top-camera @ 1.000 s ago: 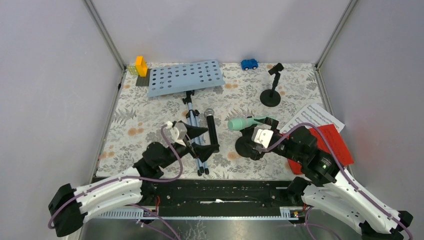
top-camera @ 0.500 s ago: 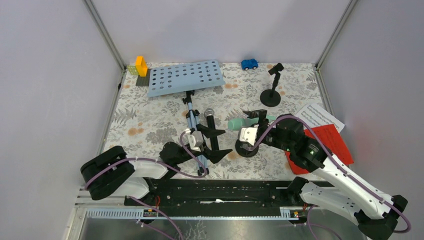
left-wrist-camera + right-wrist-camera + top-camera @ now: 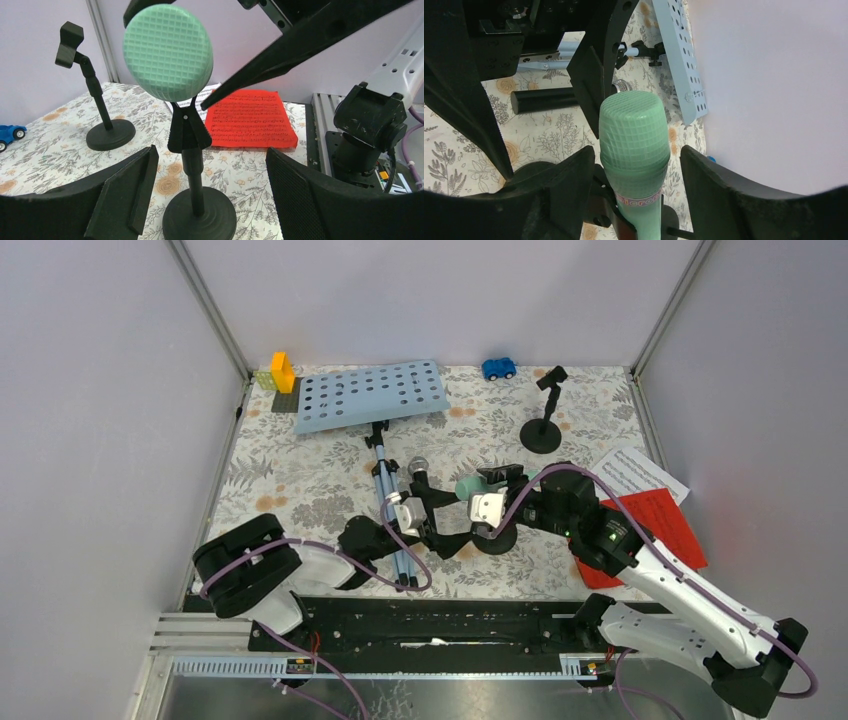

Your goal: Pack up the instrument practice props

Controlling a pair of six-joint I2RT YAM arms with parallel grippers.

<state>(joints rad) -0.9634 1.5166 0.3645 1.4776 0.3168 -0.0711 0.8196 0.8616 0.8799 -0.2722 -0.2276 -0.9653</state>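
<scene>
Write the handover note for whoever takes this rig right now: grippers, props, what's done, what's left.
Left gripper: open, fingers still short of the stem of the near mic holder, not gripping.
Right gripper: open, flanking the mint-green microphone, which sits in that holder's clip.
Black microphone lies flat by the tripod legs. The blue rack is at back left, the second holder stands empty at back right, and the white sheet and red sheet are at the right edge.
Done: nothing packed.
Left: take out the mint mic, then gather everything.
</scene>
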